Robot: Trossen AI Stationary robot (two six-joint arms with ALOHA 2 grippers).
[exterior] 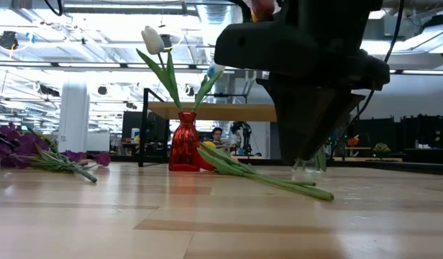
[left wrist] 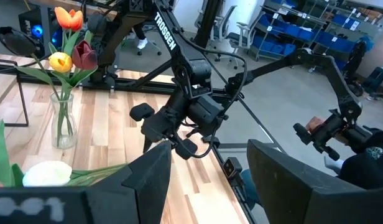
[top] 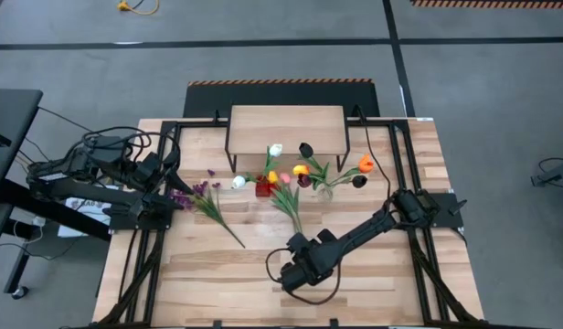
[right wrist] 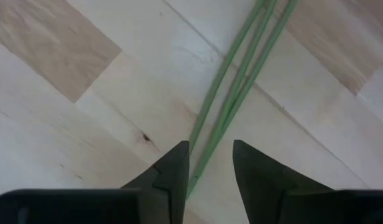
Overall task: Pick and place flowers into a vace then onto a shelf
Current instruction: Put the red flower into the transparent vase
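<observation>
right end effector (right wrist: 210,171) low over surface (top: 373,283), fingers apart, straddling lower ends of green stems (right wrist: 238,68) lying flat; nothing gripped. stems run from it toward red vase (exterior: 183,142) holding white tulip (exterior: 153,39). glass vase (left wrist: 62,119) beside it holds several tulips. shelf (top: 286,130) behind vases, bare. purple blossoms (top: 201,196) lie at left, just beside left end effector (top: 164,203), fingers apart, empty.

Light-wood shelf (top: 286,123) on black legs stands at desk's far edge. Tulips (top: 286,196) lie flat, stems together; purple blossoms (top: 204,196) lie apart, leftward.
</observation>
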